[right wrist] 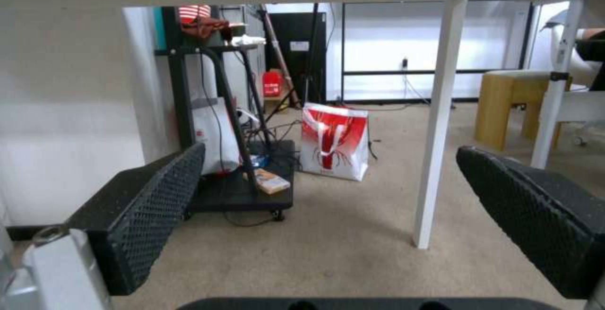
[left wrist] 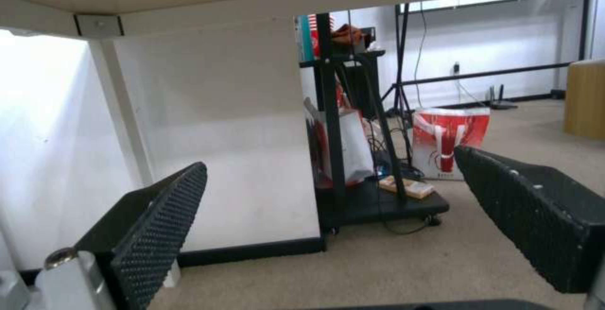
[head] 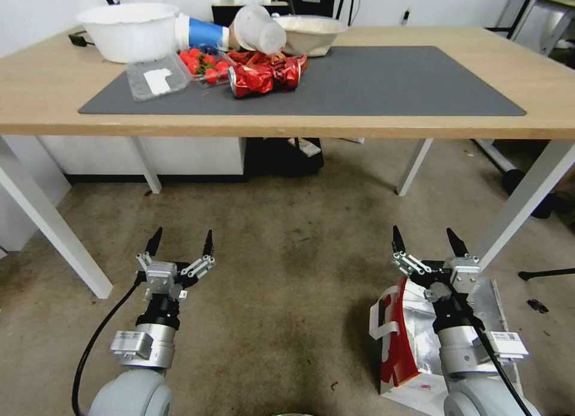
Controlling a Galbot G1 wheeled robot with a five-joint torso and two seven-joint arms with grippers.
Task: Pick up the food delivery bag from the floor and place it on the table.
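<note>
The food delivery bag (head: pixel 400 350) stands on the floor (head: pixel 287 266) at the near right, partly under the right arm, its mouth open so the silver foil lining shows. The right hand (head: pixel 430 243) hovers over the bag's far edge with fingers spread and nothing between them. The left hand (head: pixel 181 243) hangs over bare carpet at the near left, also spread and holding nothing.

The bag looks light and soft-walled, so pinching a side panel would likely crumple it. The white strap handles (head: pixel 383 321) on its left side look like the safest hold, though they are thin and floppy.

On the bench (head: pixel 419 128), the right half of the dark grey mat (head: pixel 389 80) lies away from the crushed red drink can (head: pixel 266 74) and bowls (head: pixel 129 29).
</note>
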